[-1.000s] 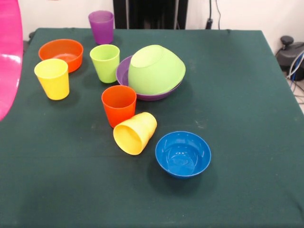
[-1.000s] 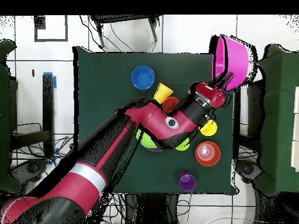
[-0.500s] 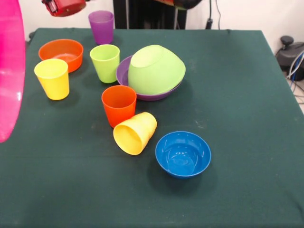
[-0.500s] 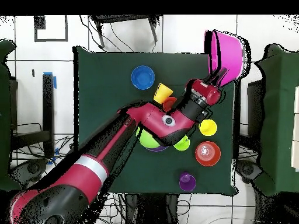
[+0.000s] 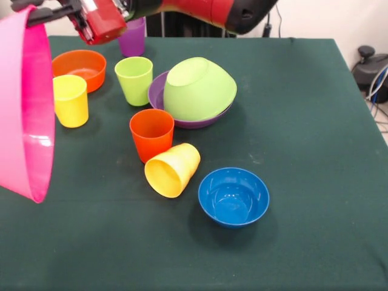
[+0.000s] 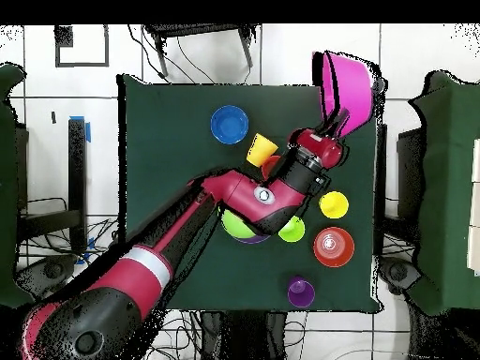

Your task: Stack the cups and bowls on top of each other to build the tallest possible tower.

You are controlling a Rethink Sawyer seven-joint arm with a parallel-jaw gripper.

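My gripper (image 5: 31, 13) is shut on the rim of the very large pink bowl (image 5: 24, 109) and holds it tilted on edge in the air over the table's left side; both also show in the overhead view, gripper (image 6: 337, 121) and pink bowl (image 6: 346, 87). On the table stand a yellow cup (image 5: 71, 100), a lime green cup (image 5: 134, 79), an orange-red cup (image 5: 151, 133) and a purple cup (image 5: 132, 39), partly hidden behind my gripper. A yellow-orange cup (image 5: 173, 170) lies on its side. A lime green bowl (image 5: 199, 88) rests tilted in the purple bowl (image 5: 182, 123).
A small orange bowl (image 5: 82, 63) sits at the far left and a small blue bowl (image 5: 233, 197) near the front middle. The green table (image 5: 303, 121) has open cloth on its right half. The arm (image 6: 187, 234) crosses the table in the overhead view.
The arm has come further into the front view and carried the pink bowl rightward over the table. The bowl now covers part of the yellow cup. The other objects have not moved.
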